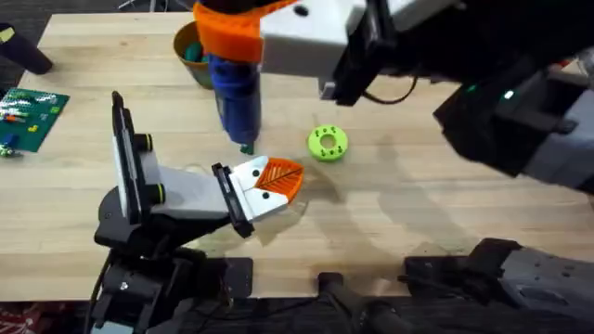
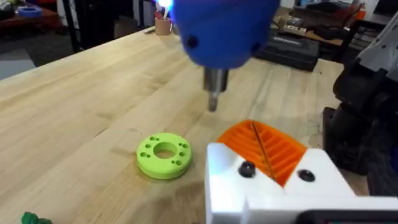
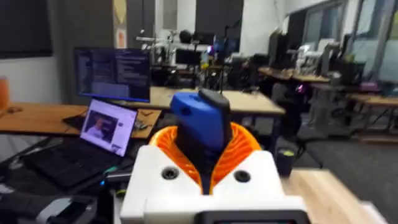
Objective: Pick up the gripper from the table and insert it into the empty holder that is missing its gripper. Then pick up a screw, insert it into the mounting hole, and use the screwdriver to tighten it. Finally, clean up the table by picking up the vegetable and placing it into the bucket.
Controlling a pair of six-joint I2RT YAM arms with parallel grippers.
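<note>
The bucket (image 1: 188,51) sat at the upper left of centre in the overhead frame, at the table's (image 1: 399,223) far edge; its rim was partly hidden by the right gripper, and teal and green toy pieces showed inside it; nothing else of its contents could be made out.

The screwdriver (image 1: 236,93) stood nearly upright just in front of the bucket, handle uppermost and long axis running from the camera down toward the wood; its tip pointed down close to a small dark-green piece, probably the vegetable (image 1: 247,148), at centre left; in the left wrist view the metal bit (image 2: 213,98) hung clear above the bare table.

The right gripper (image 1: 243,32), reaching across from the right side to the top centre of the overhead frame, had its orange pads closed around the blue handle; the right wrist view showed the handle (image 3: 200,127) wedged between the ribbed pads (image 3: 245,149).

The left gripper (image 1: 278,178) lay low at centre, white body and orange pads pointing right; its pads seemed pressed together with nothing between them.

A lime-green disc (image 1: 328,143) with holes lay flat just right of the screwdriver's tip and above the left gripper; a green circuit board (image 1: 28,116) lay at the left edge.
</note>
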